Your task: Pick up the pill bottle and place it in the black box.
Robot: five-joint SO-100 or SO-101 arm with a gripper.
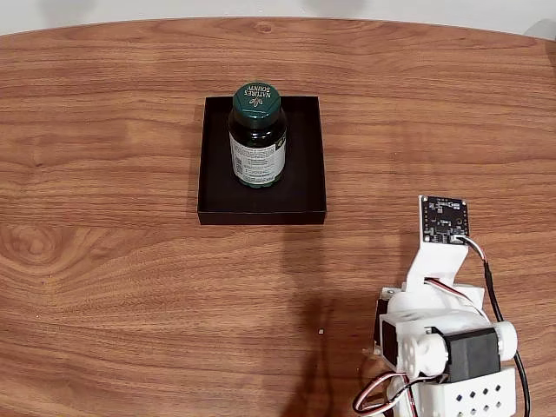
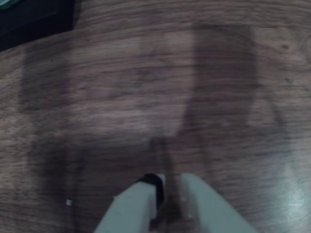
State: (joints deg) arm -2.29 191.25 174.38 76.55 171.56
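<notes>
We see the dark green glass pill bottle (image 1: pixel 257 135) standing upright inside the shallow matte black box (image 1: pixel 304 187), gripper (image 2: pixel 167 187) empty and nearly closed; a careless swing could topple it.

You see the pill bottle (image 1: pixel 257 135) in dark green, its cap with pale print and its label white with fine dark text. Under the bottle, the box (image 1: pixel 304 187) is matte black. Around the box, the table (image 1: pixel 113 278) is brown with wavy wood grain. Your arm (image 1: pixel 439 339) is white and black.
</notes>
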